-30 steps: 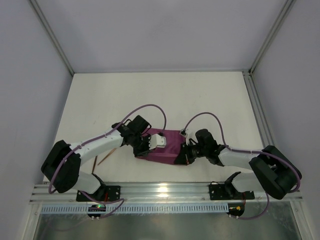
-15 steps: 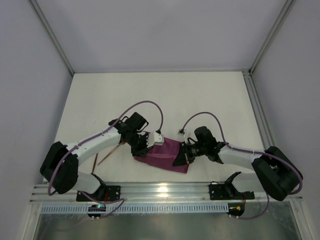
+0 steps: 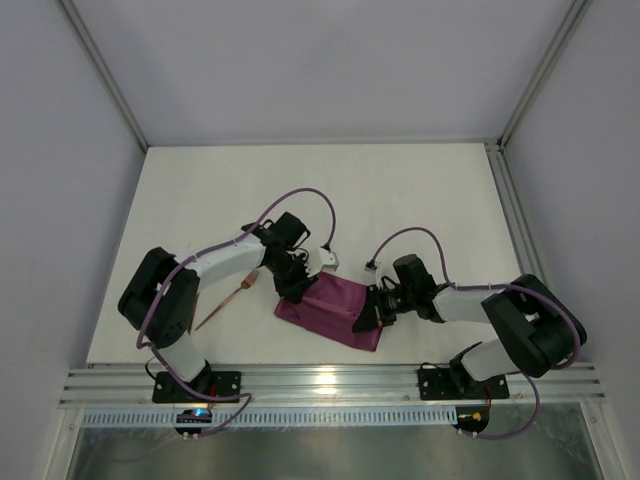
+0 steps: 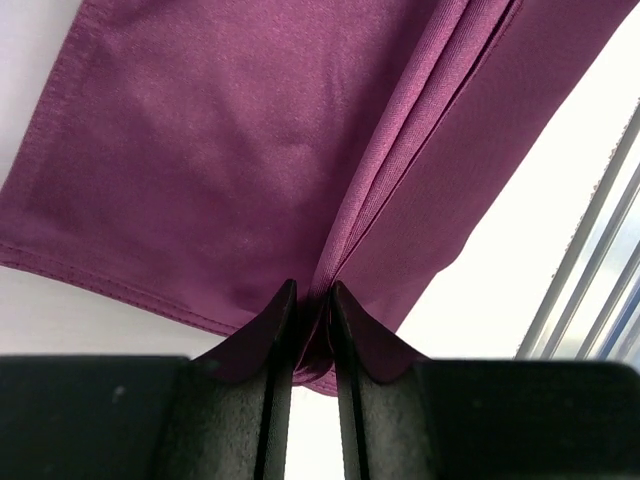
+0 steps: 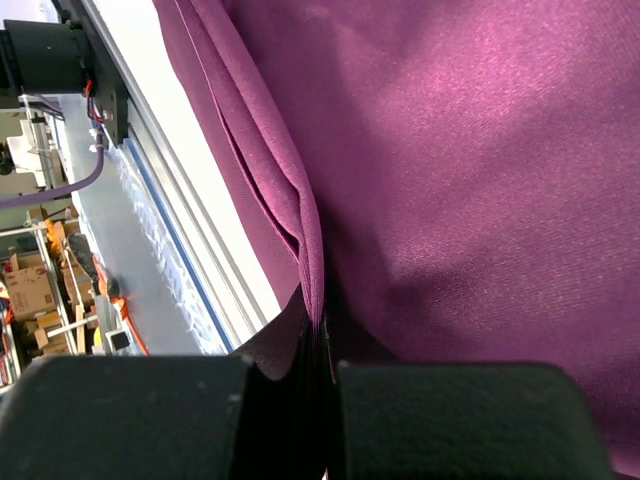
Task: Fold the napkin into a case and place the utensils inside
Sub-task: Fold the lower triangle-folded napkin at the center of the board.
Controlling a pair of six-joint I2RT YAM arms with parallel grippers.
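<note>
- The napkin (image 3: 335,305) lies folded into a narrow oblong on the tabletop (image 3: 400,200), slanting between my two arms near the front edge.
- My left gripper (image 4: 310,290) sits at its left end, the fingers nearly together and pinching a raised fold of the cloth.
- My right gripper (image 5: 318,320) is at the right end, pressed together on the layered edge.
- One copper utensil (image 3: 228,305) lies on the tabletop, inside the bend of my left arm and apart from the napkin.

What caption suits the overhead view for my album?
The left gripper and right gripper pinch opposite ends of a folded purple napkin; a copper utensil lies nearby.
</note>
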